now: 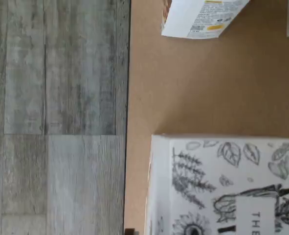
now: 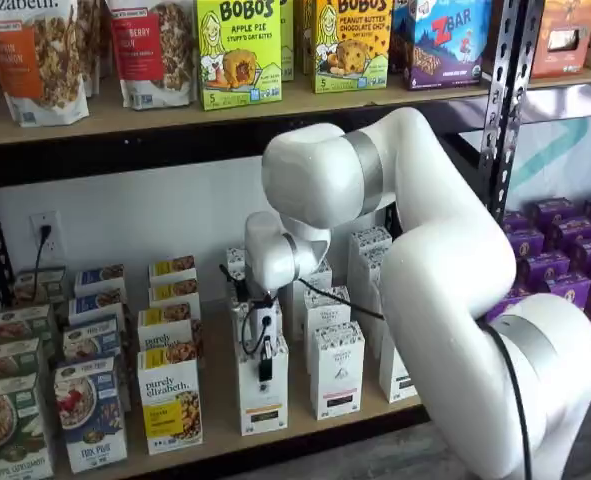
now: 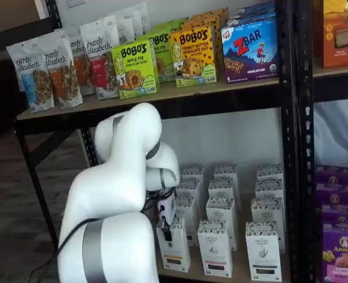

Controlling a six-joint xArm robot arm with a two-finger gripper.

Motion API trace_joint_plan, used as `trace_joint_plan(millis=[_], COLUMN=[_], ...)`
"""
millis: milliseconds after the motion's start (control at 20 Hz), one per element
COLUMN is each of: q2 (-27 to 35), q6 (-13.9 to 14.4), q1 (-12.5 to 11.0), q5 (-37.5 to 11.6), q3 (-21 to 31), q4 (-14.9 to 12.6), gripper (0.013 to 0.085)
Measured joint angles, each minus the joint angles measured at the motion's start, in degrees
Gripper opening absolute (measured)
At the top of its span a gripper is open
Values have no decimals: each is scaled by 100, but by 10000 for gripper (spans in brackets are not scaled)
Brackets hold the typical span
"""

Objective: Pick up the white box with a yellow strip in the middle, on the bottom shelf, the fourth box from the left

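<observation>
The claw [image 2: 265,362] is down at the front of the bottom shelf [image 2: 215,400], its black fingers [image 2: 266,352] pressed against the upper front of the white box [image 2: 263,395], and it is open, not clamped on that carton: the fingers sit on the box's top part with a cable looping beside them. In the other shelf view the claw [image 3: 166,229] sits at the top of the same white box [image 3: 175,247], again open, though it is partly hidden by the white arm [image 3: 126,177]. The white box stands upright in the front row, directly under the claw, its yellow strip low on the front face. Just to one side of the claw stands a wider box with a yellow panel [image 2: 170,408]; on the other side, a similar white carton with a dark strip [image 2: 336,370], close by but apart. More white cartons line up behind the claw. Above it all runs the upper shelf with snack boxes [image 2: 238,52]. From the wrist, we see tan shelf board [image 1: 198,88], a leaf-printed white box top [image 1: 222,186], and grey plank floor [image 1: 56,117] beyond the shelf edge.
</observation>
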Motion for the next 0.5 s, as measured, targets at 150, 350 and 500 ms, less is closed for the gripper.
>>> trace_joint_plan(millis=[150, 350, 500], q2=[-20, -23, -13], q6=[-47, -48, -30], q1=[-3, -1, 10], q5=[-13, 87, 152], q3=[26, -5, -28], q4=[55, 60, 54], gripper=[730, 650, 570])
